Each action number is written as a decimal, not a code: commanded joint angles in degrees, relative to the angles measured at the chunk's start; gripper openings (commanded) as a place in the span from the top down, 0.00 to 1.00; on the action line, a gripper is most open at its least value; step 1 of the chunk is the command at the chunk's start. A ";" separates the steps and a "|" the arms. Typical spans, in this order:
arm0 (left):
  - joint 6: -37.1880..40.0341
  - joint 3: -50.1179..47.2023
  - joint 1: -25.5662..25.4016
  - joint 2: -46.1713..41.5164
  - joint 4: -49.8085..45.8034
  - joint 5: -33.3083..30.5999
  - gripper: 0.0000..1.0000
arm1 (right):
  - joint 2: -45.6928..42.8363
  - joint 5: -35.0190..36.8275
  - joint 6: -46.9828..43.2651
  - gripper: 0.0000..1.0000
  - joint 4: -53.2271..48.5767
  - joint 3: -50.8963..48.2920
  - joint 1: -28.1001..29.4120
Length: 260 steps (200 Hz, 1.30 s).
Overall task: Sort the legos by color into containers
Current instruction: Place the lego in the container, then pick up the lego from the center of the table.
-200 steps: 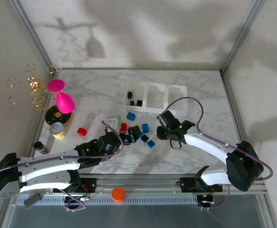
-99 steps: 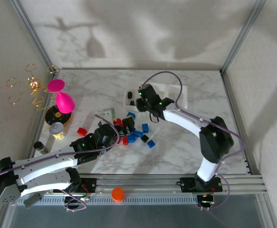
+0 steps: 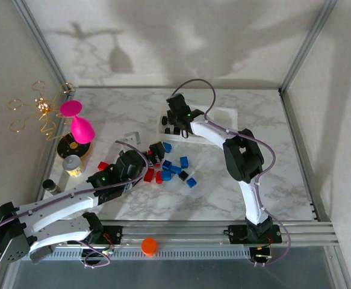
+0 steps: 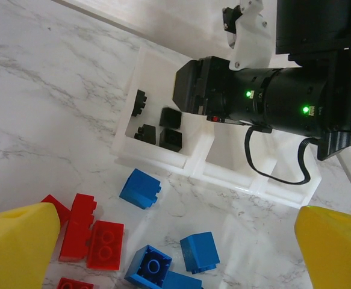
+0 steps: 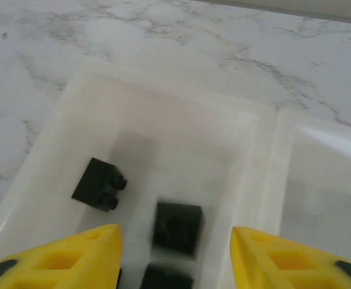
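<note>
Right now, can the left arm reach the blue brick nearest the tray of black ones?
Probably yes: the blue brick lies bare before the left gripper, jaws open; the right arm hangs over the tray beyond it.

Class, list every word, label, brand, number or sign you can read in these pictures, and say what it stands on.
No text can be read anywhere in these pictures.
Any label on the small canister is too small to read.
The stud on the blue brick shows no legible mark.
</note>
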 commanded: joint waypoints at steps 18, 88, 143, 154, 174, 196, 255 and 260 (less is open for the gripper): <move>1.38 1.51 0.62 0.49 0.85 1.35 0.01 | -6.20 -1.00 -1.85 0.43 1.23 -0.76 0.24; -0.05 0.53 0.35 -0.67 0.50 4.68 0.00 | -22.58 -10.26 -2.81 0.36 5.16 -18.93 1.26; -1.36 -1.54 -0.67 -0.34 0.98 7.32 0.00 | -32.59 -13.29 0.14 0.33 1.79 -30.08 1.69; -1.95 -1.74 -1.03 -0.41 0.68 7.48 0.00 | -34.05 -13.90 0.80 0.32 0.85 -32.09 3.46; -2.67 -2.54 -2.14 -0.77 0.46 8.06 0.00 | -35.47 -15.09 1.72 0.32 -1.80 -34.97 4.60; -3.90 -3.39 -2.99 -0.96 -1.21 7.26 0.00 | -37.44 -15.46 2.30 0.33 -3.00 -38.96 6.62; -8.24 -6.93 -4.49 -5.17 -2.53 6.88 0.00 | -41.91 -17.79 2.96 0.37 -5.64 -47.01 10.70; -8.46 -7.29 -4.50 -5.48 -2.44 6.88 0.00 | -42.00 -18.00 3.08 0.37 -5.73 -47.62 10.72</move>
